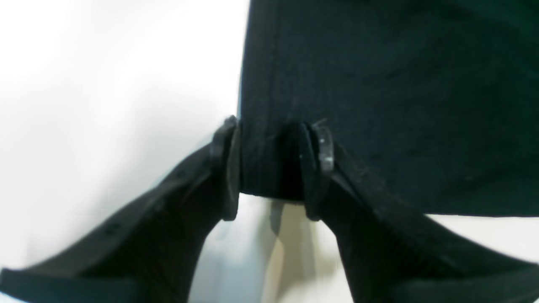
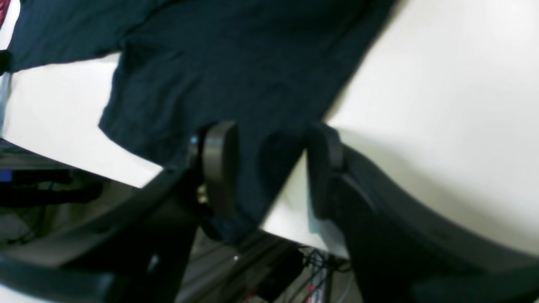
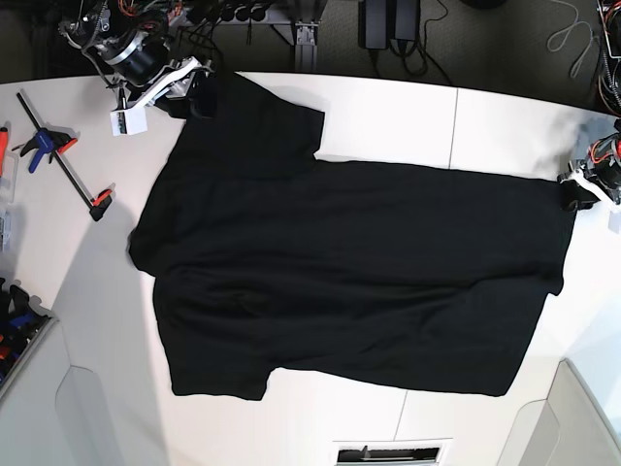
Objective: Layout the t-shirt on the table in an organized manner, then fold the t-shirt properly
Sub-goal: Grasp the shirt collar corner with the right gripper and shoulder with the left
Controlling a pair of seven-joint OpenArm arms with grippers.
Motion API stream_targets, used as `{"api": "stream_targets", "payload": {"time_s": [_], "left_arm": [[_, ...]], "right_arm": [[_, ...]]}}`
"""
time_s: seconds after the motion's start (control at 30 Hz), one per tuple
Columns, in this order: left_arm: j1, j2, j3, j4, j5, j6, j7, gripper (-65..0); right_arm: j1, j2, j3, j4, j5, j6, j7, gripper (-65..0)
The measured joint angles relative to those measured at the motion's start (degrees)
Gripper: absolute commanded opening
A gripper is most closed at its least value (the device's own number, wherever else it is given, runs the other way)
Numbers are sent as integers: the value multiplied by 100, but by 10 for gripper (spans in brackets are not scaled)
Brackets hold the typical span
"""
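The t-shirt (image 3: 349,282) is spread flat on the table (image 3: 408,107). Cloth is seen between the parted jaws of the left gripper (image 1: 273,162) and right gripper (image 2: 263,168), unpinched. Soft, limp fabric is judged best taken at hem and sleeve edges

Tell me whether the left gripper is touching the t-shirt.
Not touching. The left wrist view shows the left gripper straddling the corner of the t-shirt, cloth lying below both fingers.
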Motion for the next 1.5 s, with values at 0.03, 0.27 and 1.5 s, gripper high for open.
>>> {"api": "stream_targets", "payload": {"time_s": [0.03,0.27,1.5], "left_arm": [[0,44,-11,0,0,-39,-2,-390],[-17,258,-28,7,-48,-63,-28,-401],[1163,-737,-1410,-26,-4177,-839,2315,-650]], "right_arm": [[0,-35,-20,-42,-11,0,63,-380],[337,-166,-138,-640,181,68,258,-380],[-833,-140,273,1947,634,278,-267,-650]]}}
